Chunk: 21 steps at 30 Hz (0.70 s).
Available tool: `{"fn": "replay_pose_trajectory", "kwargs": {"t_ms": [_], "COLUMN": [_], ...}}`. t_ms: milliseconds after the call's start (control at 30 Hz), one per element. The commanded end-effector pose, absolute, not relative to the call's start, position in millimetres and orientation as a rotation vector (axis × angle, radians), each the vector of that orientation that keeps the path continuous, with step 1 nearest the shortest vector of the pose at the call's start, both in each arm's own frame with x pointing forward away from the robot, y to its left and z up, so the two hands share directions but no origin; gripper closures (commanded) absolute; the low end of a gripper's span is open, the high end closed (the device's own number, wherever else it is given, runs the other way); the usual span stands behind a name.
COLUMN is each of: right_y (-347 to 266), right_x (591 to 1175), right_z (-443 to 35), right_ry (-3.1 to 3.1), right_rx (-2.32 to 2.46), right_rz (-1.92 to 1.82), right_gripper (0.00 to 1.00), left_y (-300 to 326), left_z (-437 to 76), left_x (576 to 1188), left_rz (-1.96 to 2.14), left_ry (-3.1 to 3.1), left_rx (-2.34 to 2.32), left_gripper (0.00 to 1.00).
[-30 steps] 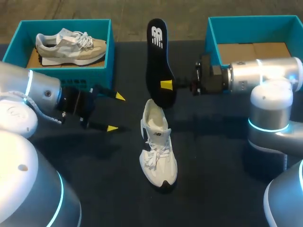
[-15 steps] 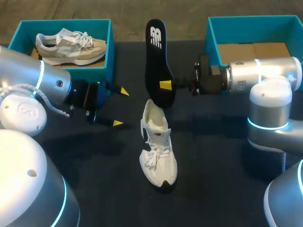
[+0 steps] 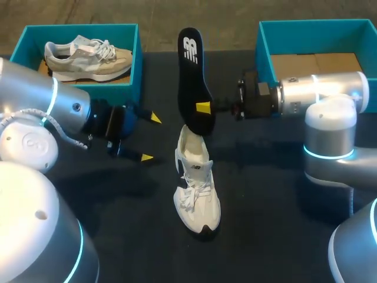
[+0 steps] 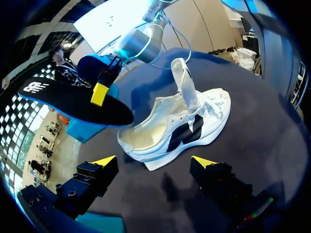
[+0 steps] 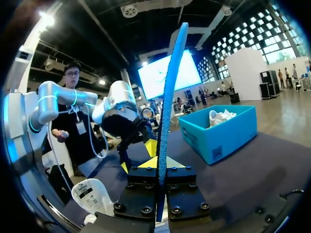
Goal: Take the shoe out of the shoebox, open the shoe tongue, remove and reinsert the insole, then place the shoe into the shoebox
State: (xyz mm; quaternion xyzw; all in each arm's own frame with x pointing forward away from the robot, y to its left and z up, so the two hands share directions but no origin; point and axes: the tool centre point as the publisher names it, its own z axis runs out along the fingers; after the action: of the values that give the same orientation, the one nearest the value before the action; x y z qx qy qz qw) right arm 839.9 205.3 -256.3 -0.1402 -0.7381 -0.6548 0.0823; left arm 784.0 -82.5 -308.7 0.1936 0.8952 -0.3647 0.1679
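Observation:
A white shoe (image 3: 197,191) with a black sole (image 4: 180,121) stands on the dark table, toe toward me and tongue pulled up; it also shows ahead of my left gripper. My right gripper (image 3: 203,108) is shut on a black insole (image 3: 193,76), holding it on edge in the air just above the shoe's heel opening. Its own view sees the insole (image 5: 170,97) edge-on, rising from between the fingers of the right gripper (image 5: 158,162). My left gripper (image 3: 150,137) is open and empty, left of the shoe. In its wrist view the left gripper (image 4: 154,162) faces the shoe's side.
A teal shoebox (image 3: 82,28) at the back left holds a beige shoe (image 3: 88,56). A second teal shoebox (image 3: 262,47) at the back right shows only its cardboard floor, with my right arm lying in front of it.
My left arm has swung up and back, bringing its open gripper slightly nearer the shoe. The right gripper has carried the insole a little to the left.

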Motion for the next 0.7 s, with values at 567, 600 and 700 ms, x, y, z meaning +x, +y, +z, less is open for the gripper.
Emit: {"fn": "replay_pose_trajectory", "kwargs": {"t_ms": [567, 600, 700], "right_y": [226, 227, 230], "right_x": [826, 825, 823], "right_z": [-273, -274, -277], "right_ry": [-2.106, -2.103, -2.088], "right_rx": [-0.51, -0.51, -0.512], "right_rz": [-2.011, -2.011, -2.007], "right_gripper": [1.0, 1.0, 1.0], "left_y": [-85, -85, -89], "left_z": [-318, -319, -318], "left_x": [787, 788, 790], "left_rz": [-0.954, -0.96, -0.963], "left_ry": [2.629, 2.628, 2.626], "left_rx": [0.461, 0.452, 0.447], "left_gripper": [0.0, 0.0, 0.0]}}
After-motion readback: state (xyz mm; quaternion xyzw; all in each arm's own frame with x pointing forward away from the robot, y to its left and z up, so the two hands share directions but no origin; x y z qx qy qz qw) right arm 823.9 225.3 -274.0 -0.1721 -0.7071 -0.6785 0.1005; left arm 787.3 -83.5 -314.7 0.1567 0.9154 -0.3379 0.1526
